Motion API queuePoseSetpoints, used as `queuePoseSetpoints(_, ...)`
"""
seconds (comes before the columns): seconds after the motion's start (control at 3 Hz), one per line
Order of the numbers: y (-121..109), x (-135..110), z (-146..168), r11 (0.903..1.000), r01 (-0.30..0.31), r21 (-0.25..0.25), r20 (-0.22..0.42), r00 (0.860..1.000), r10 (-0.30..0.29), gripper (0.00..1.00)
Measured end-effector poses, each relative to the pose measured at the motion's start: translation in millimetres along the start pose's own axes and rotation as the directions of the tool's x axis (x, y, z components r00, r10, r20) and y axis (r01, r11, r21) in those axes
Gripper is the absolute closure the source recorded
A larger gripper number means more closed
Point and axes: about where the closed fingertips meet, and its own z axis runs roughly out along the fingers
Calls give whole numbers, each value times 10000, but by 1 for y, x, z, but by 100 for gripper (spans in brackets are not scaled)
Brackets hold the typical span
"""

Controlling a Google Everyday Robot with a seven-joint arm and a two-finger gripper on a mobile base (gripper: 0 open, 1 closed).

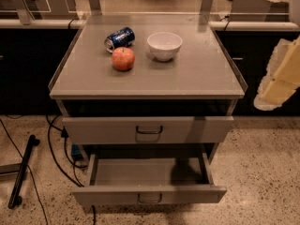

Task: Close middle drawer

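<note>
**A:** Where does the job stand?

**B:** The middle drawer (149, 178) is pulled well out in the lower centre of the frame. Its shallow tray is bare, and its handle (150, 198) is near the bottom edge. The gripper (279, 76) hangs at the right edge, high above the bench (201, 76) and well apart from the drawer. I cannot tell how the jaws stand, and I see nothing held in them.

**A:** What could go wrong?

**B:** The gripper has to come down and in towards the centre. On the way it passes the top drawer (197, 128), whose front juts out a little, so a steep descent might clip it. If the push lands off to the right of the handle, I think the tray would skew on its runners and jam half shut.

**A:** And the things on top?

**B:** The can (119, 39) lies on its side at the upper left, beside the apple (123, 58) and the bowl (164, 46). A hard shove could jolt the cabinet and set the can rolling. A dark cable (93, 213) also runs just under the drawer's left corner, and I can't tell whether it would catch.
</note>
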Motion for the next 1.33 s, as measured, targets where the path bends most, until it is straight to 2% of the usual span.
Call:
queuePoseSetpoints(0.33,0,0,0,10000,0,0,0,10000,0,0)
queuePoseSetpoints(0.67,0,0,0,10000,0,-1,1,10000,0,18)
queuePoseSetpoints(1.0,13,-2,10,9999,3,-162,135,9999,0,41)
queuePoseSetpoints(1.33,40,10,41,9970,-369,-685,418,9983,398,71)
